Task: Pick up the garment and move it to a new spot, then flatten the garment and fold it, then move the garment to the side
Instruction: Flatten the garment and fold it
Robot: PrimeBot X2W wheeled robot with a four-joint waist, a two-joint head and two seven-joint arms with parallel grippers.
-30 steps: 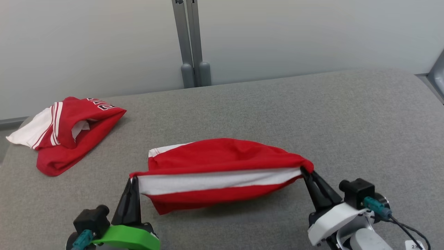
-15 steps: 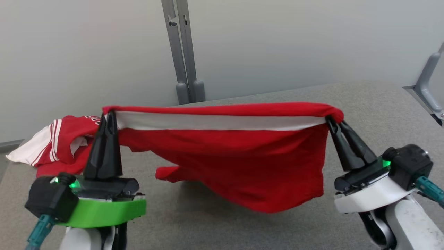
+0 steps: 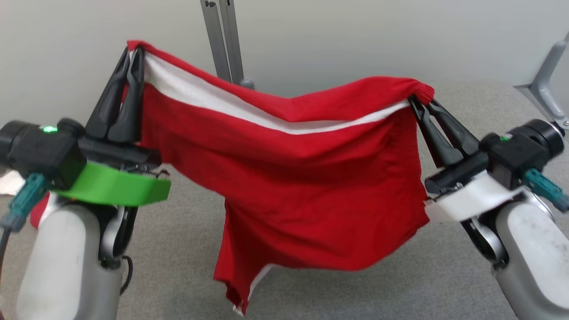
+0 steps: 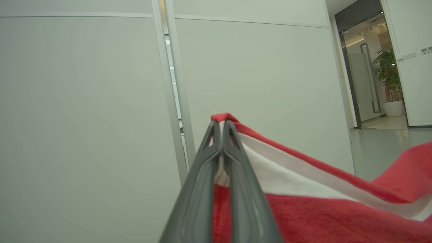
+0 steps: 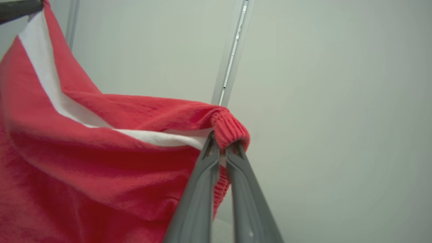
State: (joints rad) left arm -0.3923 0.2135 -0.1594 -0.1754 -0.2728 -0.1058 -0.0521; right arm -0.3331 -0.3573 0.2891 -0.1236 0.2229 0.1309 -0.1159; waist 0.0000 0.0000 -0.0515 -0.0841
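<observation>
A red garment (image 3: 302, 186) with a white band hangs in the air between both grippers, its lower part drooping toward the grey table (image 3: 364, 293). My left gripper (image 3: 133, 49) is shut on the garment's upper left corner, held high. My right gripper (image 3: 418, 98) is shut on the ribbed upper right corner, somewhat lower. In the left wrist view the left gripper (image 4: 221, 122) pinches the red and white edge of the garment (image 4: 303, 202). In the right wrist view the right gripper (image 5: 221, 143) clamps the ribbed hem of the garment (image 5: 101, 162).
A second red and white garment (image 3: 35, 213) lies at the table's left, mostly hidden behind my left arm. A grey post (image 3: 222, 40) stands against the pale wall behind. A metal bracket (image 3: 544, 80) sits at the table's far right corner.
Both grippers have risen with the garment, lifting it off the table; the left one climbed higher. The garment now hangs unfurled. The camera view has shifted too.
</observation>
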